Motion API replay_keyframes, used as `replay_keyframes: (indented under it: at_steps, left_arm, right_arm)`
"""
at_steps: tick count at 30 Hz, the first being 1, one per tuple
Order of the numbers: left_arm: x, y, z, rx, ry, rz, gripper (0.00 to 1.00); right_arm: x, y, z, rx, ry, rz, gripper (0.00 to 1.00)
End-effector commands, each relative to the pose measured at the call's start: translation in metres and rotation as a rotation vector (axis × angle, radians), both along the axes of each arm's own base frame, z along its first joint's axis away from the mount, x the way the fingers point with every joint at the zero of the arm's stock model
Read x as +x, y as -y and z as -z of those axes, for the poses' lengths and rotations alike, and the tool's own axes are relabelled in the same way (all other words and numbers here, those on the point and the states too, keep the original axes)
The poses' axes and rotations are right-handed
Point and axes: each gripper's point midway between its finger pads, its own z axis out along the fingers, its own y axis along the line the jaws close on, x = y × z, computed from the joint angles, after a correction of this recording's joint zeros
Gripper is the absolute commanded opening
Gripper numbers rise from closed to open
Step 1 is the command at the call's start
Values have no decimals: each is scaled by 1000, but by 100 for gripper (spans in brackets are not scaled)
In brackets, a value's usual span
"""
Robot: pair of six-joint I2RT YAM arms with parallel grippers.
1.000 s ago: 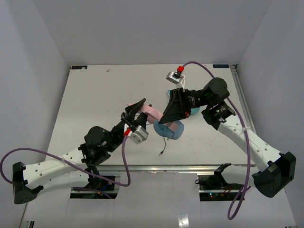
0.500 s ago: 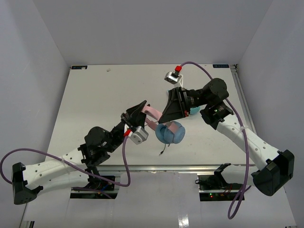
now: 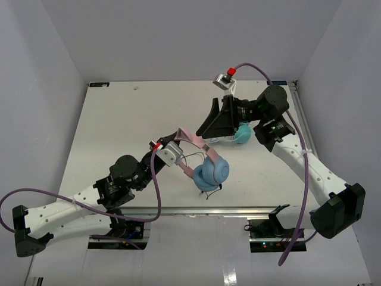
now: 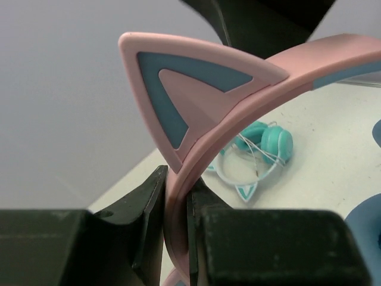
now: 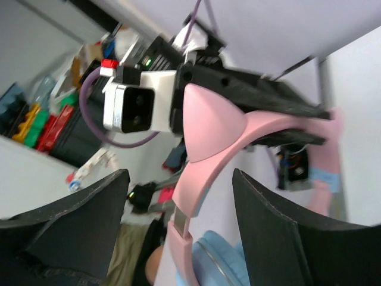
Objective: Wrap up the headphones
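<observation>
Right gripper has let go, fingers spread; left gripper pinches the headphones by the pink band, over the middle of the desk. They look light: stiff band, floppy cable.

Headphones in frt of 2nd pair on tbl.

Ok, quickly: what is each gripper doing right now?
Left gripper: closed on the headband of the pink headphones.
Right gripper: open, holding nothing.

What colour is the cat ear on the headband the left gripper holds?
The cat ear is pink with a blue triangular inset; clearest in the left wrist view.
</observation>
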Motion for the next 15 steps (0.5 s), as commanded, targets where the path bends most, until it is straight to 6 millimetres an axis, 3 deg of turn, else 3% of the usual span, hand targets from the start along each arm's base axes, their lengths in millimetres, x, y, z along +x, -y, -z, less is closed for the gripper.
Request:
replay_keyframes:
  at_steps: [1, 5, 7, 9, 11, 15]
  left_arm:
    - [1, -20, 5, -201, -261, -81, 0]
    - [3, -36, 21, -374, -458, -173, 0]
    - [7, -47, 39, -378, -519, -266, 0]
    - [14, -55, 50, -373, -536, -354, 0]
    - [27, -62, 62, -366, -551, -439, 0]
    - [70, -62, 86, -368, -709, -501, 0]
  right_arm:
    - [59, 6, 16, -19, 83, 235, 80]
    - [121, 15, 53, -203, 112, 542, 80]
    - [161, 40, 78, -391, 159, 807, 80]
    - [182, 66, 84, -476, 197, 1001, 75]
    - [186, 91, 92, -523, 213, 1146, 74]
    - [170, 120, 109, -502, 258, 1270, 75]
